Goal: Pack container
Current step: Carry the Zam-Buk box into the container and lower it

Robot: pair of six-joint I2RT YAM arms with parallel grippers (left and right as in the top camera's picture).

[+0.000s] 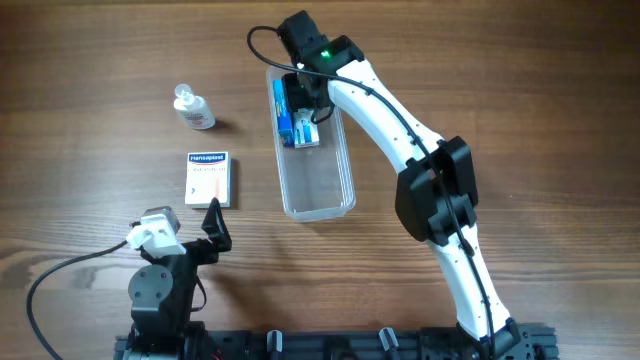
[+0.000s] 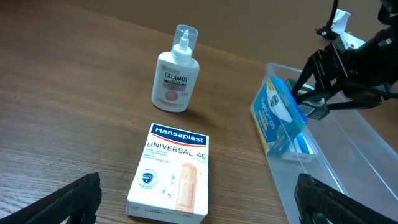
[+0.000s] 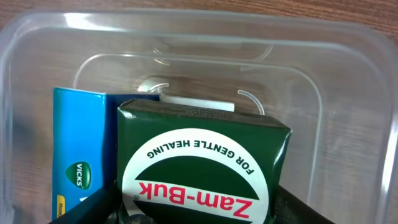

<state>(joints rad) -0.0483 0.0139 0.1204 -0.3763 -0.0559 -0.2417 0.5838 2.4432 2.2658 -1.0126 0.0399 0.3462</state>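
The clear container lies lengthwise at the table's middle, also in the left wrist view and the right wrist view. At its far end a blue Vicks box stands on edge. My right gripper reaches into that end and is shut on a green Zam-Buk box, held beside the Vicks box. My left gripper is open and empty, just in front of a white Hansaplast box that lies flat left of the container.
A small white Calamol bottle stands upright at the far left, behind the Hansaplast box. The near half of the container holds nothing. The right arm stretches across the table's right side.
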